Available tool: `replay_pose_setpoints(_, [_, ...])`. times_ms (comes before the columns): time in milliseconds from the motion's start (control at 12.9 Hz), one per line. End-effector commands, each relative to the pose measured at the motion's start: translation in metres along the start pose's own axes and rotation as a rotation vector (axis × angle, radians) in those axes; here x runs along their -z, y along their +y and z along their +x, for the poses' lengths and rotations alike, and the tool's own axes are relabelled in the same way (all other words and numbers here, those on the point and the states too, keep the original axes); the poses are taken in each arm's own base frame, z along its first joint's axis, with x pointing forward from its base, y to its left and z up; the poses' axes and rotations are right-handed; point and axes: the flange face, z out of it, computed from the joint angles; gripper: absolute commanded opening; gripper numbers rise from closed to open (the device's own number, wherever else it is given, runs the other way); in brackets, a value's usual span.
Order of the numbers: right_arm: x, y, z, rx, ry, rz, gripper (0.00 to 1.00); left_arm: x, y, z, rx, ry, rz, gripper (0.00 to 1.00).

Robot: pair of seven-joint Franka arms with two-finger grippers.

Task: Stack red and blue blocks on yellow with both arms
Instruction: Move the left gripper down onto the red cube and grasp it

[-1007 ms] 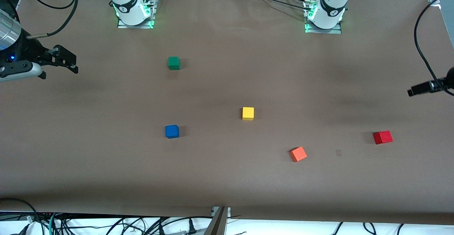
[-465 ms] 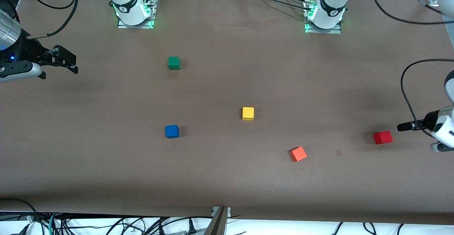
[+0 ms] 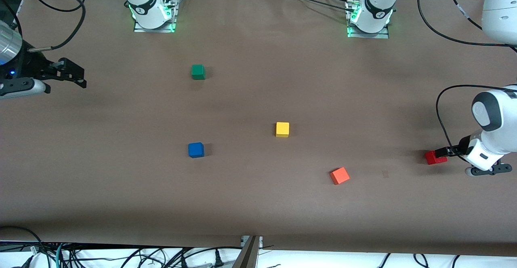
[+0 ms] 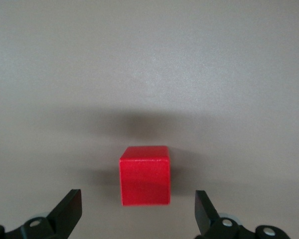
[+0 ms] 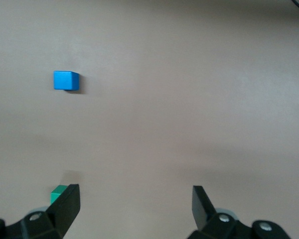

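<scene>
Brown table covering [image 3: 258,203] spreads under everything, with two white arms rising from bases along its upper edge. Biggest in sight is the left arm [image 3: 494,122], bent down at its own end of the table so that the left gripper [image 3: 443,152] hangs right over the red block [image 3: 433,158]; its fingers [image 4: 69,209] are spread wide on either side of the cube, not touching it, though how low it sits over the block is hard to judge. At the right arm's end, the right gripper [image 3: 74,74] hovers over bare covering, well apart from every cube, fingers [image 5: 65,203] likewise spread and holding nothing.

Five cubes of one size lie scattered, none touching another. The yellow block [image 3: 282,129] sits about mid-table. The blue block [image 3: 196,150] lies a little nearer the front camera, toward the right arm's end. The green cube [image 3: 198,72] rests farther back, nearer the bases. The orange-red cube [image 3: 339,176], turned at an angle, lies nearest the camera, between the yellow and red blocks.
</scene>
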Motion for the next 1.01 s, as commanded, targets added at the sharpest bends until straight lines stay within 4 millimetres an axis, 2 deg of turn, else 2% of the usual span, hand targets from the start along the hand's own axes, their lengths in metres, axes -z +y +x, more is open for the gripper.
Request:
replay_pose_setpoints(0, [0.001,0.013,0.003,-0.012,-0.003,-0.01,0.99,-0.008,-0.001,-0.001,-0.006,0.017,-0.021,1.0])
replay_pose_setpoints(155, [-0.013,0.008,0.01,-0.005,-0.03,-0.045,0.99,-0.023,-0.004,-0.003,0.023,0.003,-0.048,1.0])
replay_pose_setpoints(232, [-0.027,0.008,0.016,-0.009,-0.051,-0.043,0.99,-0.026,-0.005,-0.004,0.025,0.001,-0.05,1.0])
replay_pose_setpoints(465, [-0.018,0.013,0.024,0.0,-0.035,-0.046,0.99,-0.033,-0.004,-0.005,0.025,-0.01,-0.051,1.0])
replay_pose_setpoints(542, [-0.018,0.013,0.025,-0.013,-0.03,-0.047,0.99,-0.037,-0.004,-0.005,0.025,-0.014,-0.052,0.9])
replay_pose_setpoints(697, [-0.029,0.007,0.031,-0.009,-0.046,-0.046,0.99,-0.037,-0.003,-0.005,0.024,-0.013,-0.052,0.59])
replay_pose_setpoints(930, [-0.038,0.0,0.032,-0.033,-0.065,-0.025,0.99,-0.037,-0.002,-0.004,0.025,-0.013,-0.052,0.17])
